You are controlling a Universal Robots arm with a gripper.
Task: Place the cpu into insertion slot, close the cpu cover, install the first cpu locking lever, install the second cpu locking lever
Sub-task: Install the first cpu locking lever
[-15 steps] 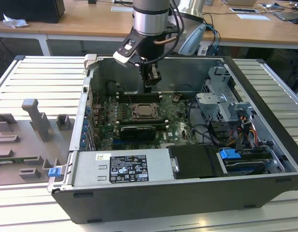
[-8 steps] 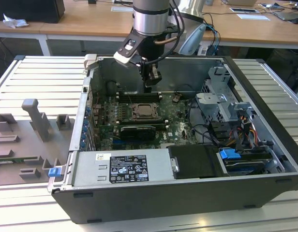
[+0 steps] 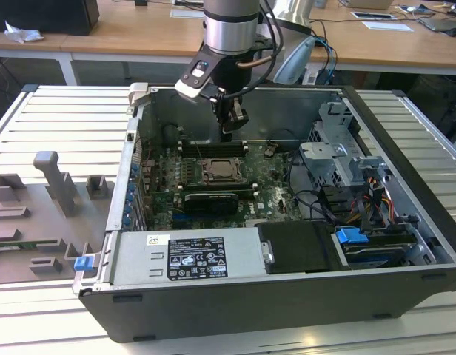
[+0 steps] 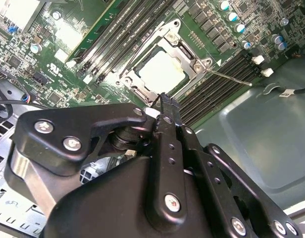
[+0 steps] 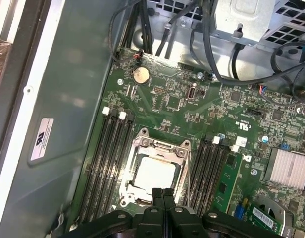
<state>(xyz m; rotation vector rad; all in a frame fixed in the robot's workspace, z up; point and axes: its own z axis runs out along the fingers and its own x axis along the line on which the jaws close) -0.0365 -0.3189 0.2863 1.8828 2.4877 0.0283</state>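
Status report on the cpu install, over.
Claw shut, poised over cpu cover edge. Cpu seated, cover down around it. Memory slots flank both sides.

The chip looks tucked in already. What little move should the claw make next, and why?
Probably sink the shut claw toward the thin lever sticking out beside the metal frame; it seems not yet latched. The chip sits inside, the frame lies over it, and the claw hangs just above the frame's edge.
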